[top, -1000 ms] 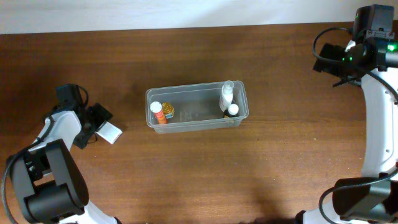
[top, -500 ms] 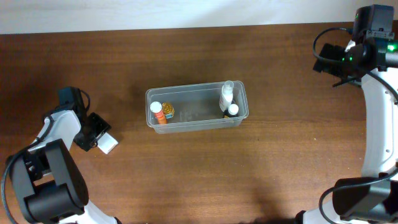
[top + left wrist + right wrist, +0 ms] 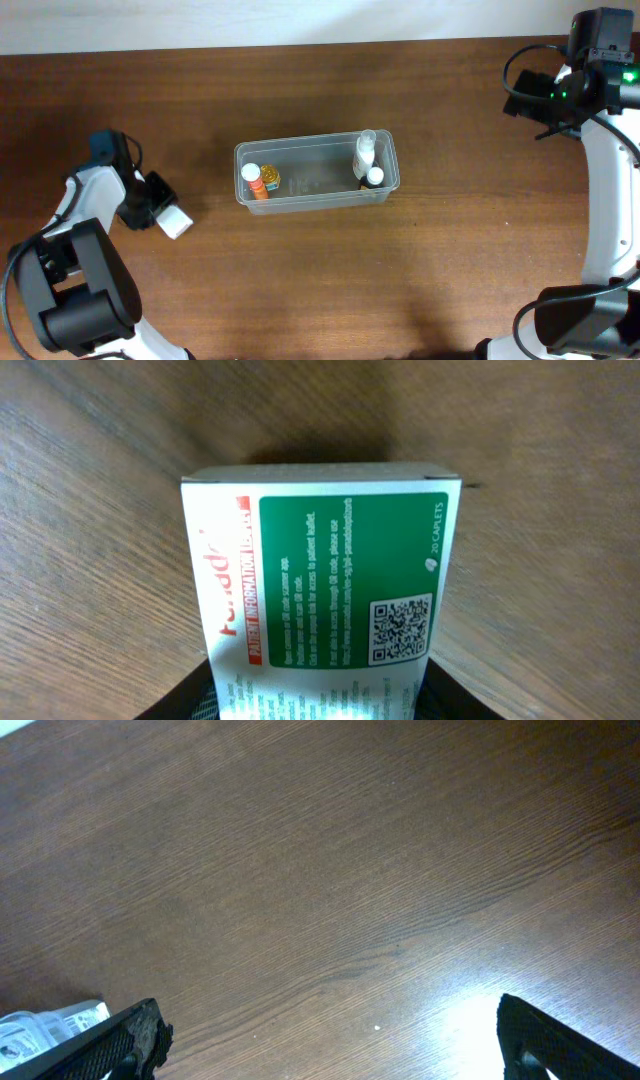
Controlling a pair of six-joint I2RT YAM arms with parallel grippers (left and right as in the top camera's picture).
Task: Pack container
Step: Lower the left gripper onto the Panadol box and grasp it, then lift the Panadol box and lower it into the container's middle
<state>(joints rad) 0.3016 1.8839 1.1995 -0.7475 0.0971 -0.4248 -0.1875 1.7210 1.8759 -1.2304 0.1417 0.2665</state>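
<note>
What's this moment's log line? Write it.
left gripper: shut on box, left of container | right gripper: open over table | container: holds bottles

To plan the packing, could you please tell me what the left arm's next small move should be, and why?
Probably raise the box a little and carry it toward the container. The left tool grips it left of the container, whose middle is bare between the bottles.
</note>
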